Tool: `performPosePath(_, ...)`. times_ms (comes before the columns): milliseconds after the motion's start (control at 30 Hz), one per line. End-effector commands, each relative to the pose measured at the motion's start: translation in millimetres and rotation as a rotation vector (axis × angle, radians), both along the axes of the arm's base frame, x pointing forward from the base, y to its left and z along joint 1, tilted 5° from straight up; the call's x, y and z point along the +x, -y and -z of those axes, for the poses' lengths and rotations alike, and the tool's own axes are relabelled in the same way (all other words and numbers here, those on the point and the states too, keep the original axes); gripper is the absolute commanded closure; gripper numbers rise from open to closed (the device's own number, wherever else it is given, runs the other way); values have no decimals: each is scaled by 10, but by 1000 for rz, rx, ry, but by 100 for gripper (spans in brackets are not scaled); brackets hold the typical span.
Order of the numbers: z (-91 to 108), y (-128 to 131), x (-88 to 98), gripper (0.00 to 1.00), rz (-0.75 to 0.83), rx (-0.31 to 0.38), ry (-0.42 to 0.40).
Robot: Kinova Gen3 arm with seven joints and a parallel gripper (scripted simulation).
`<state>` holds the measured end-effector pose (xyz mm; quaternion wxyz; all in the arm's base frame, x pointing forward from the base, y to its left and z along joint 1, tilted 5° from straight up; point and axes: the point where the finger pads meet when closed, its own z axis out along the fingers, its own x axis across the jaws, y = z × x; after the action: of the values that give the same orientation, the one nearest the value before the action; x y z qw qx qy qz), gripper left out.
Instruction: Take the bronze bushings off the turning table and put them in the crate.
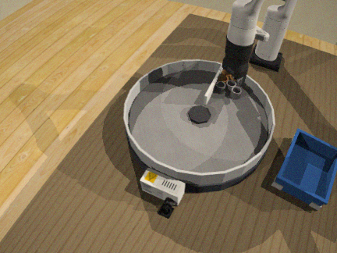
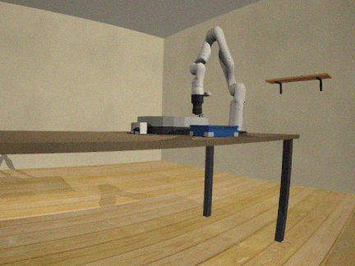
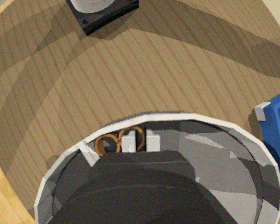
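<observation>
The gripper (image 1: 228,76) hung straight down over the turning table (image 1: 134,100), at about one o'clock from the dark hub (image 1: 199,114) in the top view, just inside the rim. Its fingers were pinched on a bronze bushing (image 3: 108,142), which showed in the wrist view as a brown ring beside the pale fingertips, with a second brown arc (image 3: 139,136) at their other side (whether that was the same ring or another one, the view did not settle). From above, only a sliver of bronze (image 1: 223,76) peeked out under the black wrist.

Three steel bushings (image 1: 231,88) stood upright in a tight cluster on the table's floor, just at seven o'clock of the gripper, next to a white divider vane (image 1: 211,87) that ran from the rim toward the hub.

The blue crate (image 1: 308,169) sat on the tabletop (image 1: 97,217) off the turning table, at about four o'clock from the hub, well apart from the gripper. A white control box (image 1: 161,185) was at the rim's seven o'clock.
</observation>
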<state>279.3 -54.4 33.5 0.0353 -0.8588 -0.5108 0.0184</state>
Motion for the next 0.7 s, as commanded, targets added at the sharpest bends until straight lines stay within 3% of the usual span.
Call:
performPosePath(0,-3,1,5,100,0,0,1)
performPosePath(667,-19,-25,20,100,1,-1,0)
